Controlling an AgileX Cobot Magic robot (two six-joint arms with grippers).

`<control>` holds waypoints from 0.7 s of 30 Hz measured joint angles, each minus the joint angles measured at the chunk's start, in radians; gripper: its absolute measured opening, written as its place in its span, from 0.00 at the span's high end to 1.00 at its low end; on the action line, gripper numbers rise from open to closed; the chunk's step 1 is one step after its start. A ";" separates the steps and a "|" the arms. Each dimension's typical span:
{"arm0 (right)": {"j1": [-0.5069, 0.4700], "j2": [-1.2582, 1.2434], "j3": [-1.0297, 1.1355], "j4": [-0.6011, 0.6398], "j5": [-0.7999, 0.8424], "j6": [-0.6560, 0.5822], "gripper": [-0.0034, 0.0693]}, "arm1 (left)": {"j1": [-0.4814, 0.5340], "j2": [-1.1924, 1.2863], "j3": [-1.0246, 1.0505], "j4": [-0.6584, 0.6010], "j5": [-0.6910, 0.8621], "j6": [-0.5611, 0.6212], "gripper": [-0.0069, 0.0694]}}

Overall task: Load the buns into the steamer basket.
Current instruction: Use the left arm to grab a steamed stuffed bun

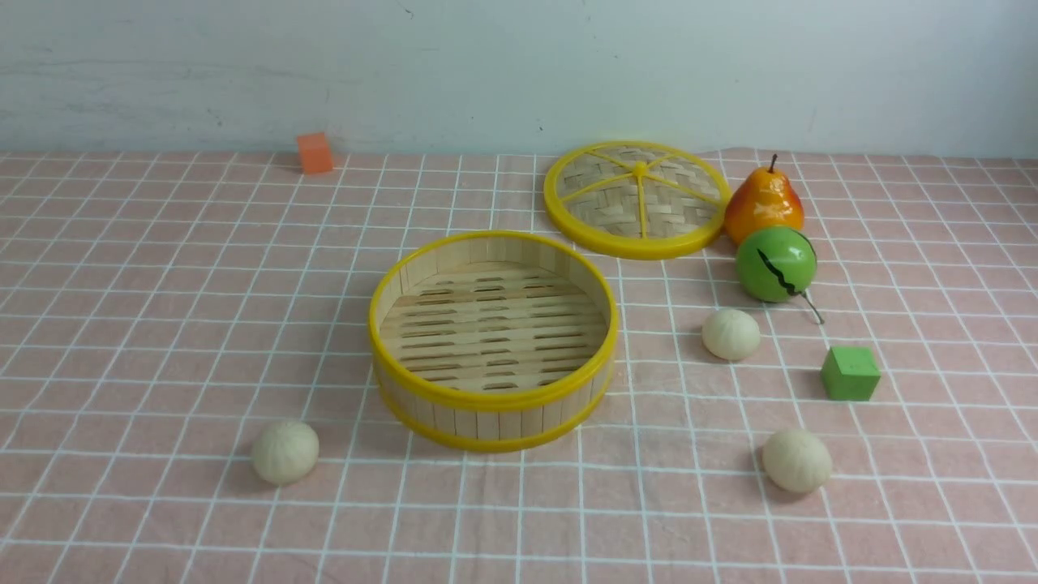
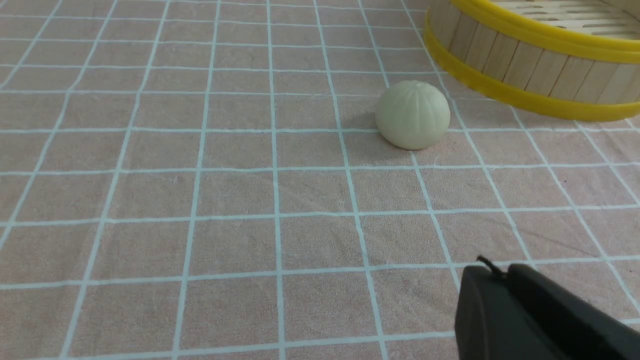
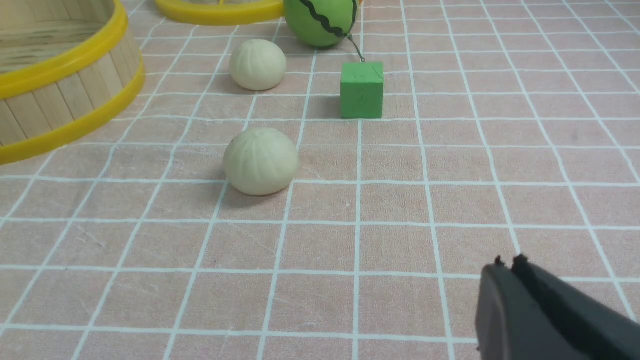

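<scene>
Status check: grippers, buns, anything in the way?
Shut and empty: left gripper, right gripper. Three buns on the cloth, none in steamer basket. Only the green cube and green fruit near the right two, apart.

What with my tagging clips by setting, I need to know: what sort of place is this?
Probably a staged tabletop, not a real kitchen: a pink checked cloth against a bare pale wall, with a toy-looking pear, a green block and a steamer basket laid out on it.
</scene>
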 joint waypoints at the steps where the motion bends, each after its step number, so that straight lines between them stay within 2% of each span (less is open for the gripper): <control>1: 0.000 0.000 0.000 0.000 0.000 0.000 0.94 | 0.000 0.000 0.000 0.000 0.000 0.000 0.86; 21: 0.000 0.000 0.000 0.000 0.000 0.000 0.91 | 0.000 0.000 0.000 0.000 0.000 0.000 0.84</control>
